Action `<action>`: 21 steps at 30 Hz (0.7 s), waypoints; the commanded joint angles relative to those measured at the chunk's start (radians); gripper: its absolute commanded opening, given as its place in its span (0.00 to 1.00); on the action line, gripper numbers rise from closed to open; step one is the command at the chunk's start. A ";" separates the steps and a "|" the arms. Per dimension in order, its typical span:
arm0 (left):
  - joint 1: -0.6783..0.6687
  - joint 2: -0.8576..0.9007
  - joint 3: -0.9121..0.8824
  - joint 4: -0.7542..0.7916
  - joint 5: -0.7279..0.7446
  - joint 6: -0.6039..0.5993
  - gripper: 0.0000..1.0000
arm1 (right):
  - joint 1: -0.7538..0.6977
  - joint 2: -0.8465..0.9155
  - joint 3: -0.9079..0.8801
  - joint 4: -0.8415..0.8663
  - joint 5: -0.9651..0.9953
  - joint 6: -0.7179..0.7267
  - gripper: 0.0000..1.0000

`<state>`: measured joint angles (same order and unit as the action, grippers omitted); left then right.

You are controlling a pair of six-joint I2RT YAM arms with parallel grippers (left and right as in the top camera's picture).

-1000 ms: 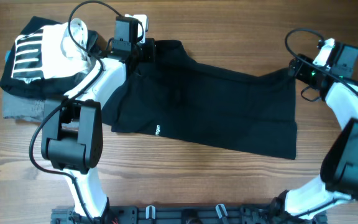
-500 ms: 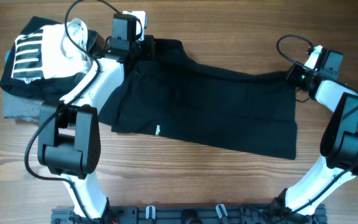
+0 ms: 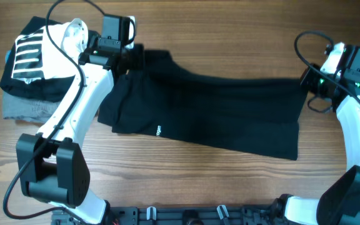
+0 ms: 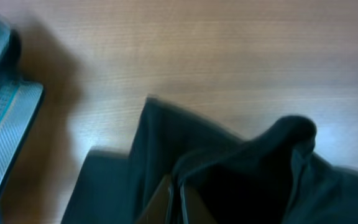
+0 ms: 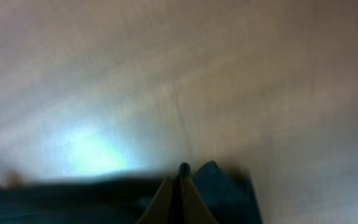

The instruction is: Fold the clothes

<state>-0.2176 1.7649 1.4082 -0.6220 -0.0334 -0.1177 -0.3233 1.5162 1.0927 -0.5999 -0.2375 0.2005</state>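
Overhead: pinching the T-shirt (image 3: pixel 217 112), spread across the middle of the counter (image 3: pixel 230 31), at its far corners with the left end effector (image 3: pixel 132 57) and right end effector (image 3: pixel 306 84); pulling wider apart than a second ago, tautening the far hem for folding. Left wrist: clamping closed on bunched cloth. Right wrist: blurring, yet nipping closed on fabric.

No wording can be read anywhere. A tiny white label (image 3: pixel 157 130) is seen on the black T-shirt (image 3: pixel 230 112), well toward the robot's base from the left gripper (image 3: pixel 133 56) and slightly to its right. Its lettering is too small to be made out. White stripes and a print are seen on the black striped garment (image 3: pixel 27 53) left of that gripper, but nothing on it can be read.
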 commanded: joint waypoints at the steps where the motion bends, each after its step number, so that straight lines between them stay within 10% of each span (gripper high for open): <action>1: 0.002 -0.032 -0.002 -0.129 -0.101 -0.012 0.04 | -0.002 -0.024 -0.001 -0.136 0.069 0.086 0.04; 21: 0.002 -0.029 -0.002 -0.393 -0.245 -0.013 0.04 | -0.002 -0.023 -0.001 -0.452 0.217 0.041 0.17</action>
<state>-0.2176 1.7615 1.4063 -1.0172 -0.2008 -0.1173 -0.3233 1.5124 1.0908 -1.0412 -0.0944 0.2565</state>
